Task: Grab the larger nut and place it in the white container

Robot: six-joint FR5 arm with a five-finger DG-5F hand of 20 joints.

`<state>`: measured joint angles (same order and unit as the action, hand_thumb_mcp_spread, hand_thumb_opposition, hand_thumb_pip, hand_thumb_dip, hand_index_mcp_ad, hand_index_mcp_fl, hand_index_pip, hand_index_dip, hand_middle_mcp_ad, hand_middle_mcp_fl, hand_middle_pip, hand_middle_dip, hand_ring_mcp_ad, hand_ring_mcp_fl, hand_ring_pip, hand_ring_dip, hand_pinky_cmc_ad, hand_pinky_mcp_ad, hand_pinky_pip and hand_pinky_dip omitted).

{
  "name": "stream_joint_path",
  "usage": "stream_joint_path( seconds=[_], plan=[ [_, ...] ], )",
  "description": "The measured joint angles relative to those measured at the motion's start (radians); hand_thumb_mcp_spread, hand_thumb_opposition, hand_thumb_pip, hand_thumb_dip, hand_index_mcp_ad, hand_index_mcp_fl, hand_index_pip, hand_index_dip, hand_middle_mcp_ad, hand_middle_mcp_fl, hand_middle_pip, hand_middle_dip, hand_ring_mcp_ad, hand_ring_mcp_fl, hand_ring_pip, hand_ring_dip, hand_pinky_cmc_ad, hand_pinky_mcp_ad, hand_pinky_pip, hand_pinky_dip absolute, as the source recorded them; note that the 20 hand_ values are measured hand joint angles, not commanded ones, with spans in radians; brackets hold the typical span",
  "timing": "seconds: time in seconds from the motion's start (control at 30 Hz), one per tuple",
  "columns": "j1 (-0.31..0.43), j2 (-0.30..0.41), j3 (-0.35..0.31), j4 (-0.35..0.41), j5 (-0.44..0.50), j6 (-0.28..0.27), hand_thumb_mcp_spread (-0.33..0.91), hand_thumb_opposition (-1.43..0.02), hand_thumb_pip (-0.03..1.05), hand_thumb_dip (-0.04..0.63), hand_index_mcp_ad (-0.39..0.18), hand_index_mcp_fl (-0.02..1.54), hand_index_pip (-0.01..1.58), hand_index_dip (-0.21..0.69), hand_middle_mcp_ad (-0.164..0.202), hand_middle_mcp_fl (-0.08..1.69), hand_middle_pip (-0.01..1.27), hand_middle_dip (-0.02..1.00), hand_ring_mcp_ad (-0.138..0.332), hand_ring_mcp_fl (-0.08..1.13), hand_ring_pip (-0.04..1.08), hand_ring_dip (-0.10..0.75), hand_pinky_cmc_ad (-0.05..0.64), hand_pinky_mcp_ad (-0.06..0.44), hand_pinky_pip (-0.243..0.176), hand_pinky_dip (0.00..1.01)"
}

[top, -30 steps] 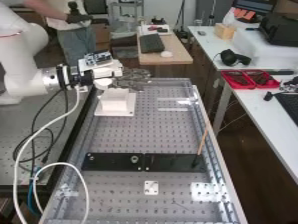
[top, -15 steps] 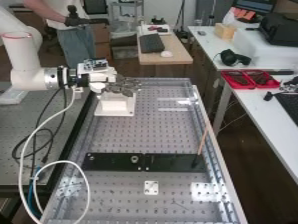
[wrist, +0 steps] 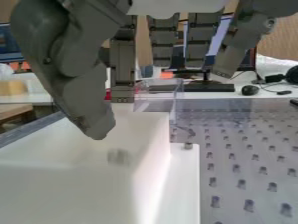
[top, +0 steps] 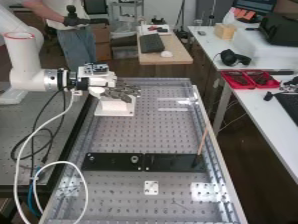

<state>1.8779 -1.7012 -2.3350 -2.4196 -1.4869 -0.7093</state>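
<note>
1. Pick: we judged it done. On the black bar (top: 174,162) we had the smaller nut (top: 91,157) and the bearing (top: 134,159) standing at their own places.
2. Hand: we had the hand (top: 120,94) just over the white container (top: 114,106), at the far part of the bench (top: 143,135). In the wrist view its fingers (wrist: 163,42) were straight and spread, the thumb (wrist: 66,65) well apart from them, nothing pinched.
3. Larger nut: we saw a faint grey patch (wrist: 119,157) against the container's white and read it as probably the nut, inside. Too blurred to confirm; we couldn't tell how it lay.
4. Place: with the grip loose over the container, we judged the release most likely done too.
5. Left: we needed one check that the nut really sat inside, then a straight lift away. Main risk was a fingertip catching the container's rim on the way out.
</note>
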Motion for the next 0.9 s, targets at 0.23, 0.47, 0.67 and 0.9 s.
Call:
stream_joint_path(
  seconds=[0.23, 0.47, 0.67, 0.9],
  plan=[
    [-0.011, 0.022, -0.013, 0.002, 0.009, 0.018, 0.31, -0.87, 0.81, 0.204, -0.138, 0.01, 1.23, -0.141, 0.075, 0.02, 0.13, 0.17, 0.143, 0.00, 0.22, 0.080, 0.297, 0.230, -0.108, 0.75],
    [-0.053, 0.103, 0.021, -0.055, 0.026, 0.015, 0.27, -0.87, 0.81, 0.204, -0.138, 0.01, 1.14, -0.180, 0.073, 0.01, 0.13, 0.17, 0.143, 0.00, 0.22, 0.077, 0.300, 0.234, -0.106, 0.78],
    [-0.161, 0.174, 0.126, -0.195, 0.001, 0.000, 0.24, -0.87, 0.81, 0.204, -0.136, 0.01, 0.92, -0.187, 0.075, 0.01, 0.13, 0.17, 0.147, 0.00, 0.20, 0.077, 0.300, 0.244, -0.110, 0.78],
    [-0.306, 0.177, 0.255, -0.299, -0.088, 0.015, 0.23, -0.85, 0.73, 0.204, -0.138, 0.01, 0.71, -0.152, 0.075, 0.01, 0.13, 0.21, 0.148, 0.00, 0.17, 0.080, 0.307, 0.265, -0.110, 0.78]
  ],
)
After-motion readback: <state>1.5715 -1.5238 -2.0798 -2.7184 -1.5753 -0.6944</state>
